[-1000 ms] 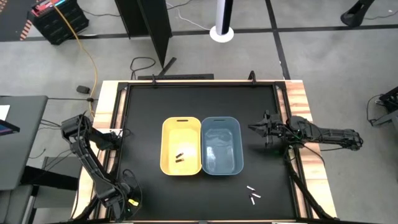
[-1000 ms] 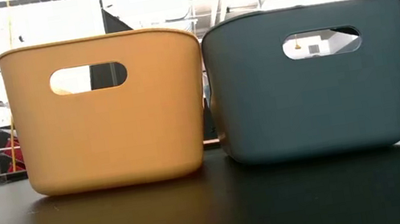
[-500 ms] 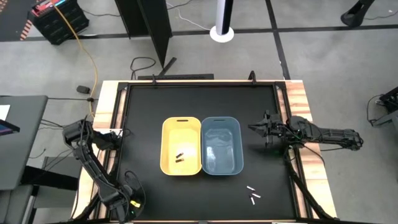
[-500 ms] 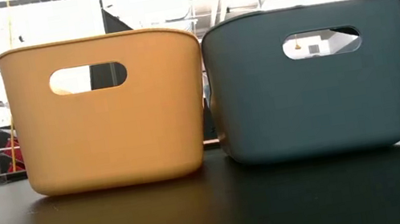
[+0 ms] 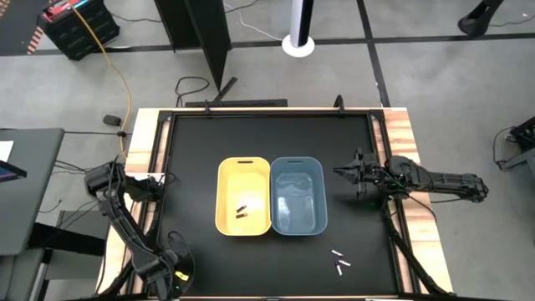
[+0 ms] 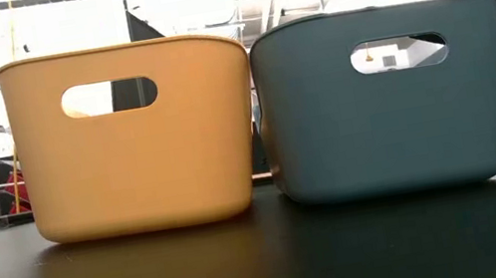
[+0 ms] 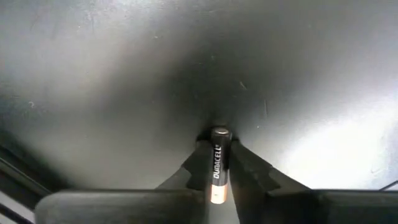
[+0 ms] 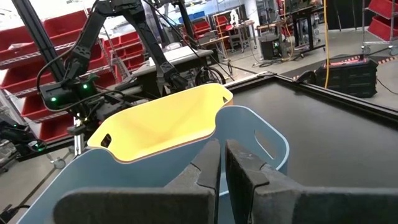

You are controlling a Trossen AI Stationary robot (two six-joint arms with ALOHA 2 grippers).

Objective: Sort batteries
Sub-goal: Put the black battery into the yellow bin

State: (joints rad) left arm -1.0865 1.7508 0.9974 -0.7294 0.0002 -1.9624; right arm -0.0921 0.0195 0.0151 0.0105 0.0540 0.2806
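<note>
Between the left tool's (image 7: 219, 163) clamped fingers, a dark battery (image 7: 217, 164), lengthwise.

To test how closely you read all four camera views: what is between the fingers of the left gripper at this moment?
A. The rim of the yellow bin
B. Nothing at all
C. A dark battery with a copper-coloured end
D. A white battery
C. The left wrist view shows the left gripper shut on a dark battery with a copper-coloured end, against the black table.
</note>
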